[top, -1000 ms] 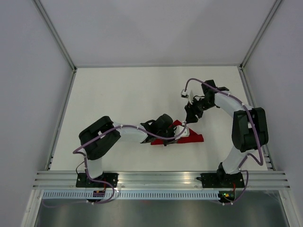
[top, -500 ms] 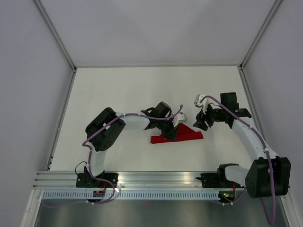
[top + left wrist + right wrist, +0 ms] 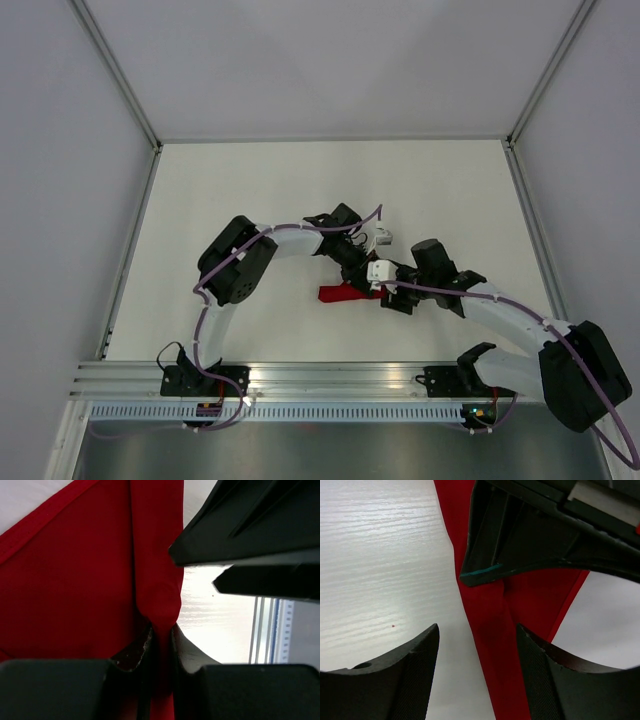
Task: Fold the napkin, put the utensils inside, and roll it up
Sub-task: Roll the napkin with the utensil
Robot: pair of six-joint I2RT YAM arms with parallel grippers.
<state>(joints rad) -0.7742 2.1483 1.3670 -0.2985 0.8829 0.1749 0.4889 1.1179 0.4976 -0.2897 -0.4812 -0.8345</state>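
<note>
Left hand [image 3: 161, 647] clenched on the red napkin [image 3: 75, 580], its two dark fingers [image 3: 130, 655] pressed together with a raised fold of cloth pinched between them into a narrow ridge. Left of that ridge the fabric spreads wide and flat, a hemmed edge running diagonally across its upper corner. To the right lies the pale, wood-grained desk [image 3: 215, 620].

The right hand [image 3: 477, 645] hangs released just beside it, grasping nothing. Its textured fingers [image 3: 410, 680] are spread apart on either side of a slim red band of the napkin. Whether they touch the cloth cannot be told. One finger of the left hand, with a teal streak along its edge, crosses the top of the right wrist view, directly over the same band.

Seen from above, the two arms reach in from opposite sides and meet near the middle of the desk, a little toward its near edge. The hands sit so close together that they cover most of the napkin, and only a short red strip shows to their left, lying flat on the white surface. Purple cables [image 3: 300, 228] loop along both arms.
</note>
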